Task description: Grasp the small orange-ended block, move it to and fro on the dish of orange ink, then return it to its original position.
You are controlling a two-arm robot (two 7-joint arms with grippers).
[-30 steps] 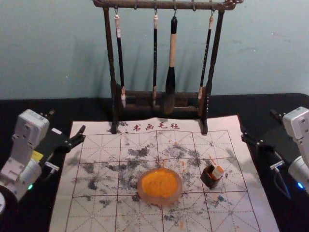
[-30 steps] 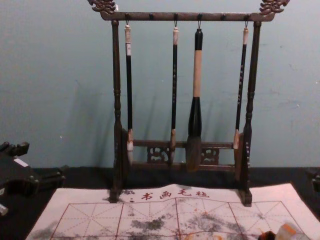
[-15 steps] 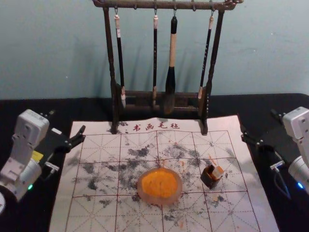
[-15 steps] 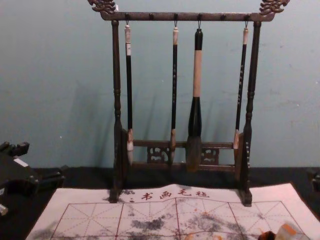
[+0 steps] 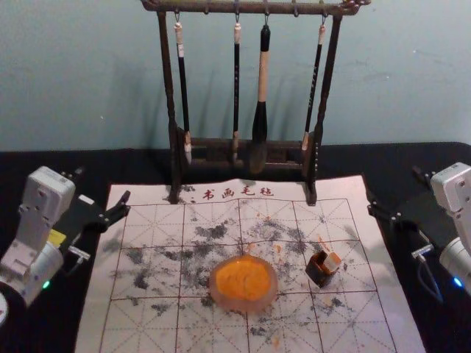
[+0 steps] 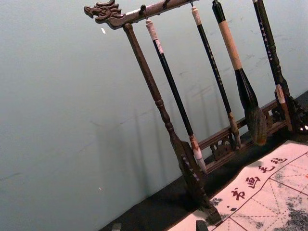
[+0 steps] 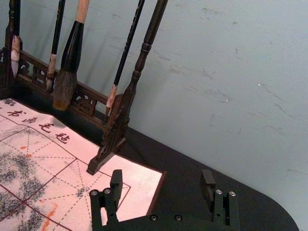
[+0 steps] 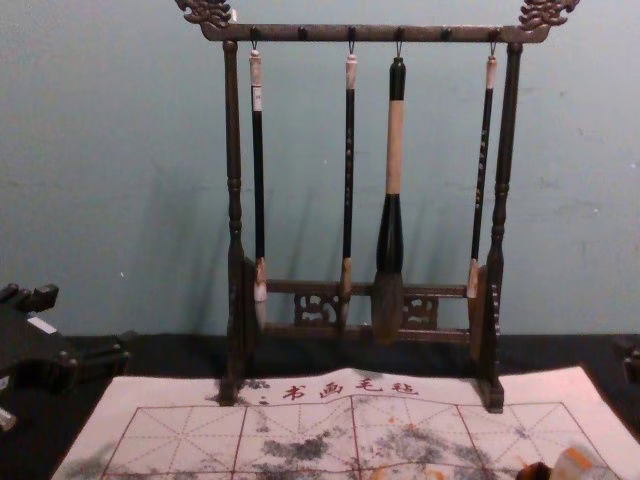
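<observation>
Beside the mat's (image 5: 99, 294) far left corner, the left gripper (image 5: 101, 185) is hanging with its fingers spread wide, pointing ahead to the wall (image 5: 405, 73). Across from it, near the far right corner, the right gripper (image 5: 394, 190) is pointing ahead too, its fingers also standing wide apart, holding nothing. Both arms are staying out at the sides, and one finger of each is reaching over toward the mat's edge.

Between the two grippers, the dark brush rack (image 5: 168, 88) is standing at the mat's far edge, with four brushes (image 5: 263, 73) hanging down. Lots of room is lying between the rack and the round dish of orange ink (image 5: 243, 285). Just to the right of the dish, the small orange-ended block (image 5: 333, 262) is leaning in a little dark box (image 5: 319, 276). Both grippers are keeping well apart from it. The black worktop (image 5: 360, 160) is curving round at its far right corner.
</observation>
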